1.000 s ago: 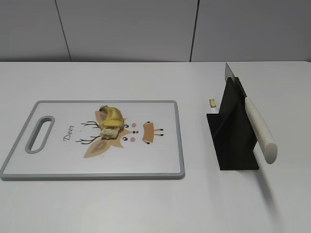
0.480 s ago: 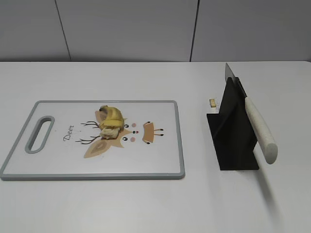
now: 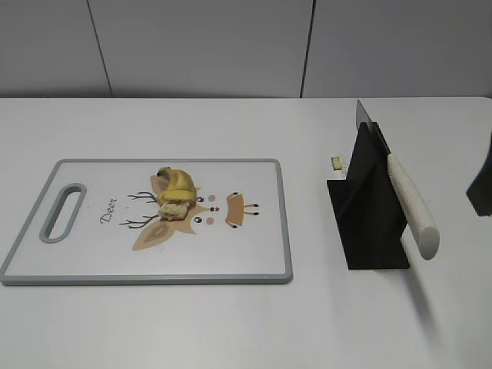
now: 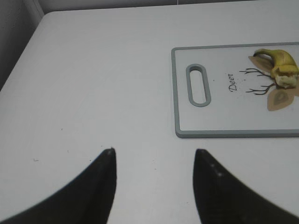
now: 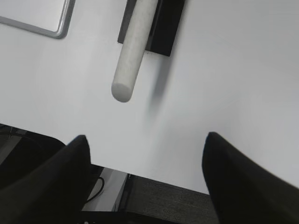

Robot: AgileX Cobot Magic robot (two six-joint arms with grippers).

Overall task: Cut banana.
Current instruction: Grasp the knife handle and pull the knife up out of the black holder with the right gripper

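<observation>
The left gripper (image 4: 154, 186) is hovering over bare white table (image 3: 231, 323), well to the left of the cutting board; its two dark fingers (image 4: 105, 186) are standing spread apart with nothing between them. It is not showing in the exterior view.

The grey-rimmed cutting board (image 3: 286, 223) is lying flat on the table's left half, its slotted handle (image 3: 63, 212) pointing left and a cartoon deer print (image 3: 192, 215) covering its middle. The banana (image 3: 175, 192) is sitting on that print, near the board's centre: a short, partly peeled stub with yellow skin curling over pale flesh, also showing at the right edge of the left wrist view (image 4: 280, 65).

To the right of the board, a small pale scrap (image 3: 335, 162) is lying on the table just beside a black knife stand (image 3: 369, 219). The knife (image 3: 411, 207) is resting in the stand at a slant, blade tip up at the back, white handle jutting toward the camera.

At the far right edge, a dark piece of the right gripper (image 5: 145, 177) is entering the exterior view (image 3: 482, 184). In its wrist view its fingers (image 5: 233, 177) are standing wide apart, gripping nothing, with the knife handle (image 5: 133, 51) ahead of them, apart.
</observation>
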